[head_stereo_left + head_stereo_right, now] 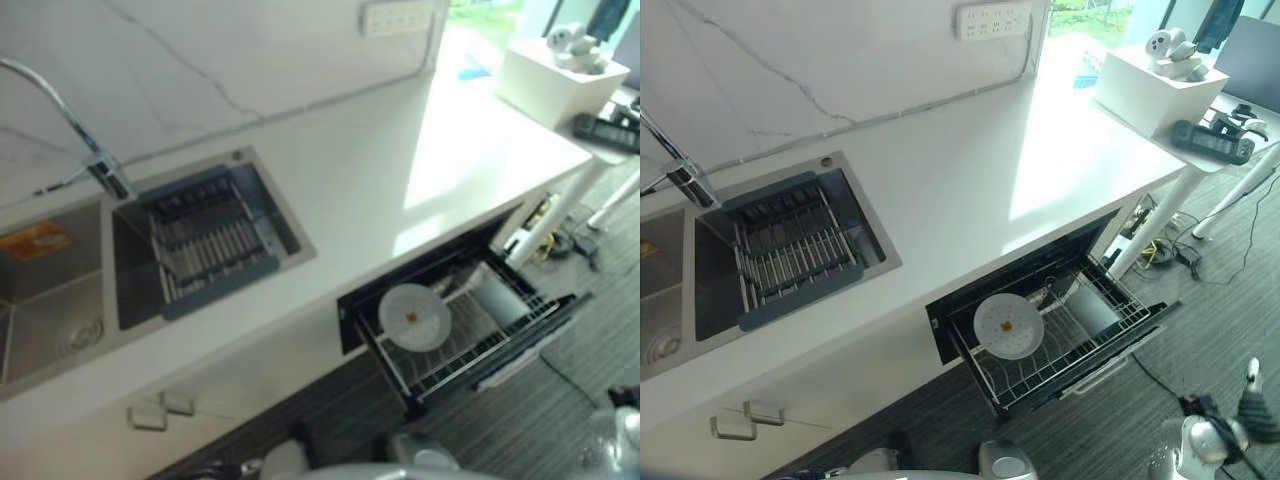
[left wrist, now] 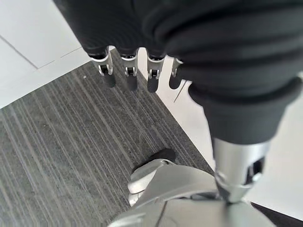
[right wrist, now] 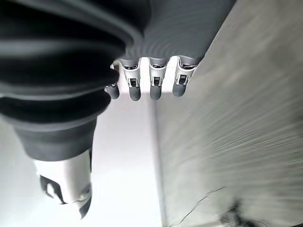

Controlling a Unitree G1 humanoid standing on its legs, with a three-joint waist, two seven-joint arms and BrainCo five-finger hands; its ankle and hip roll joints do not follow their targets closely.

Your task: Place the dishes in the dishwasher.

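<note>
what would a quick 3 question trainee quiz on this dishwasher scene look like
1. True or false: the white plate lies in the dishwasher rack of the pulled-out drawer.
2. Where is the grey drying rack? A) on the counter B) in the sink basin C) on the floor
3. Fill in: the left hand and the right hand each hang over the floor with fingers ____ and nothing held.

Key: 1 true; 2 B; 3 straight
</note>
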